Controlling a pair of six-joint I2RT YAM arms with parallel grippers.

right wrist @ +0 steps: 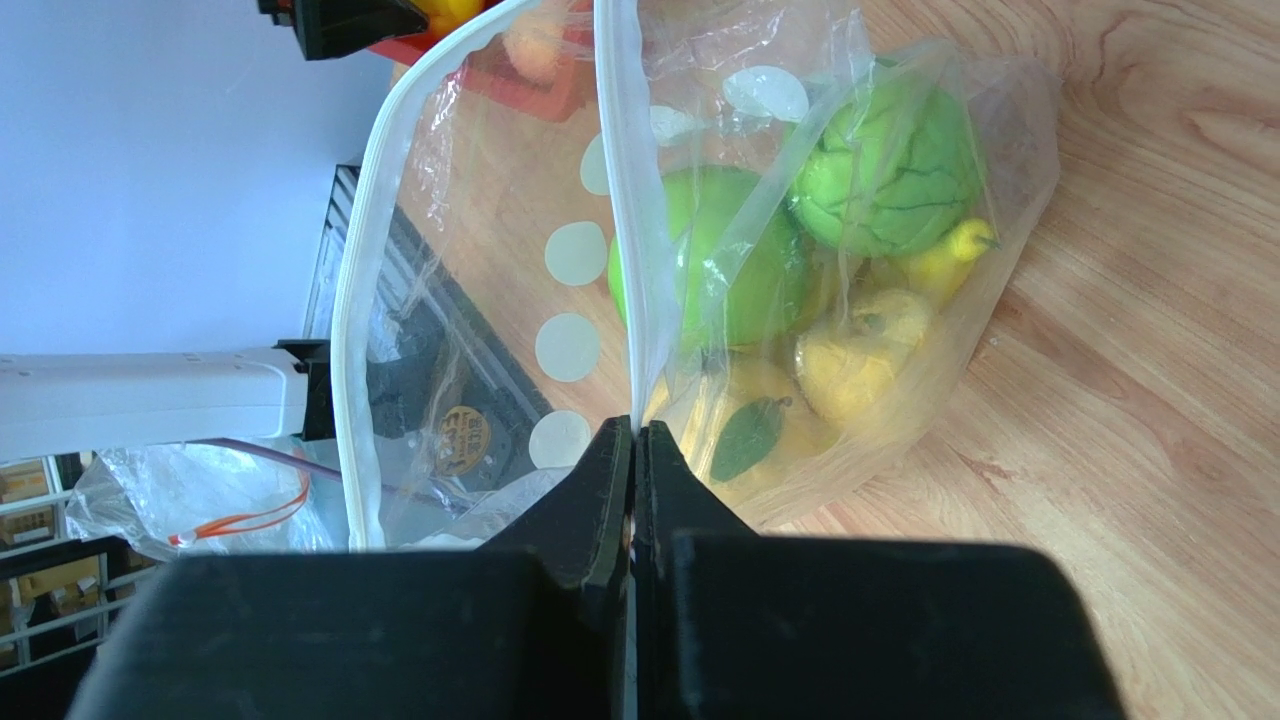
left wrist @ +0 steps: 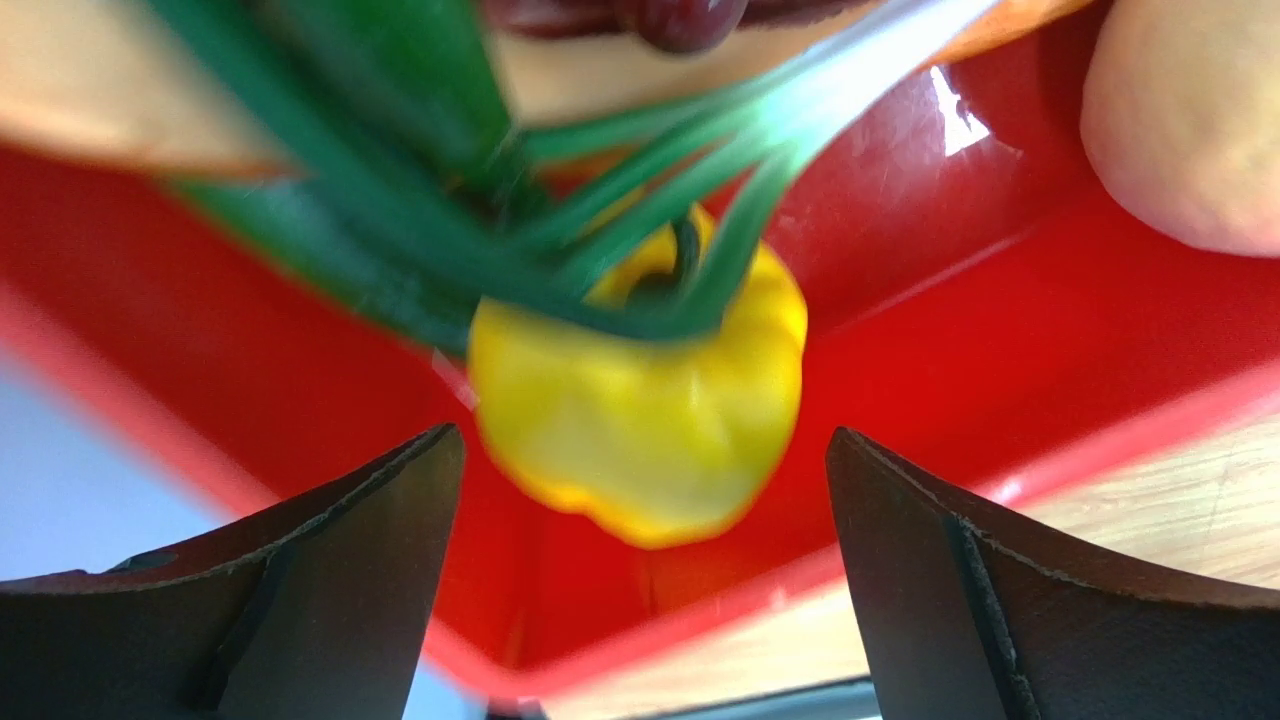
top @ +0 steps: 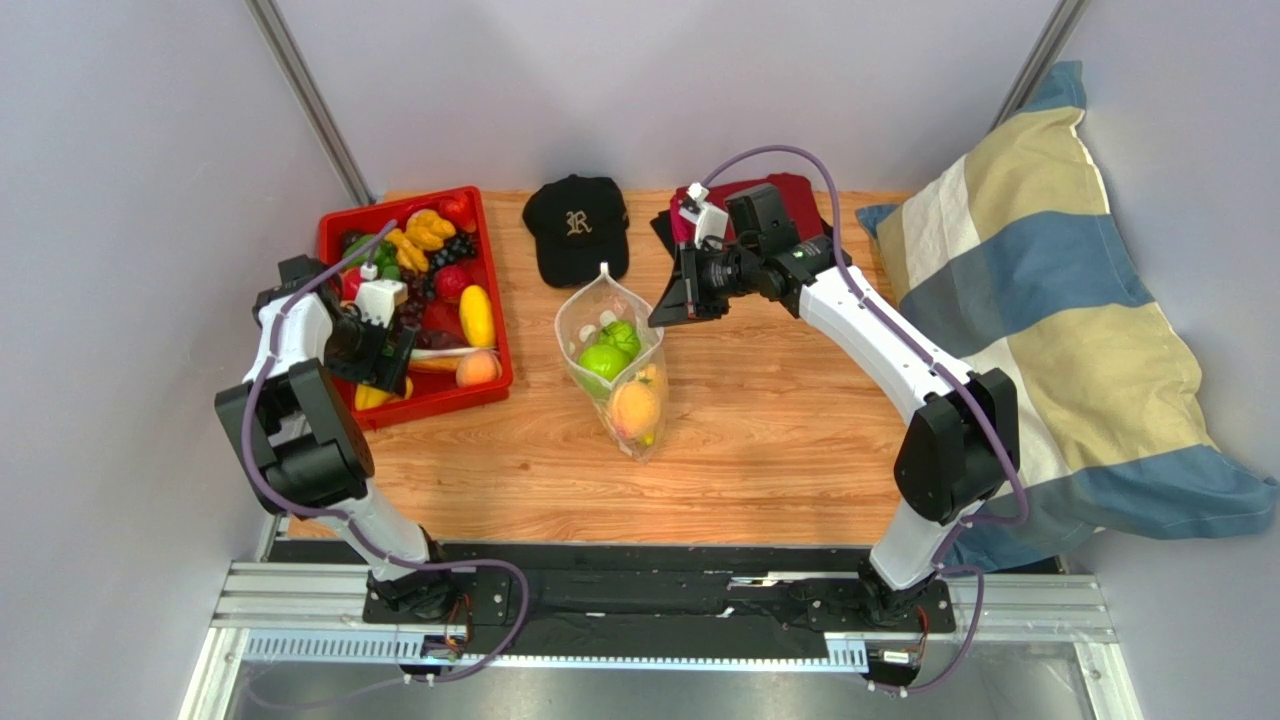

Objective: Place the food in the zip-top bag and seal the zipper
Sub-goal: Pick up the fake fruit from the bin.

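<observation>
1. Table (top: 781,450): wood top. Striped pillow (top: 1052,300) at 3 o'clock, overhanging the edge.
2. Red tray (top: 394,206): 10 o'clock in the top view, holding the loose food.
3. Zip-top bag (top: 619,368): table centre, long axis 12 to 6, mouth at 12, standing agape. It already holds green and yellow-orange pieces.
4. Black cap (top: 577,225): 12 o'clock of the bag, apart from it.
5. Right gripper (right wrist: 631,465): fingers pressed together on the bag's rim film, propping the mouth.
6. Left gripper (left wrist: 643,431): jaws spread wide, gripping nothing, over the tray's near corner. This is the nearer arm to the food.
7. Yellow pepper (left wrist: 661,375): dead ahead at 12 o'clock of the left jaws, stem toward 12, apparently untouched. It is probably the next pick.
8. Zipper (right wrist: 358,300): white strip, unsealed.

Obscured: blurred green leaves cross the pepper's top. No slider tab can be made out.
</observation>
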